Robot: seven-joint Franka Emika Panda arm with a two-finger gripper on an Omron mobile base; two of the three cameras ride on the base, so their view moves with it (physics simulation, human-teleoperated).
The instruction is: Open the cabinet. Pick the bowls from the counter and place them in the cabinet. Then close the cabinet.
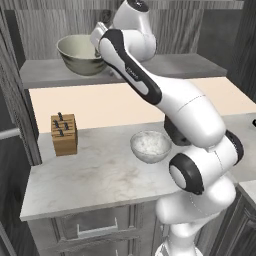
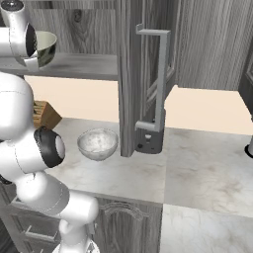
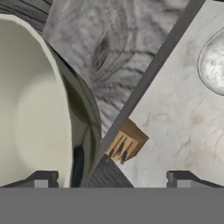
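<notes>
Left base view: the white robot arm reaches up into the open grey wood-grain wall cabinet (image 1: 50, 35). A round beige-olive bowl with a cream inside (image 1: 80, 54) sits on the cabinet's grey shelf (image 1: 190, 65), with the claw (image 1: 98, 42) at its right rim. In the hand view the two dark fingertips (image 3: 41, 178) stand wide apart, so the claw looks released, the bowl's wall beside one tip. Below the shelf, a round white-grey speckled bowl (image 1: 150, 145) waits on the light marble-look surface (image 1: 95, 175), near a wooden knife block (image 1: 64, 134). The cabinet door with its long bar handle (image 2: 160, 79) hangs open. Judged so, one bowl is stored; the second bowl and closing remain.
</notes>
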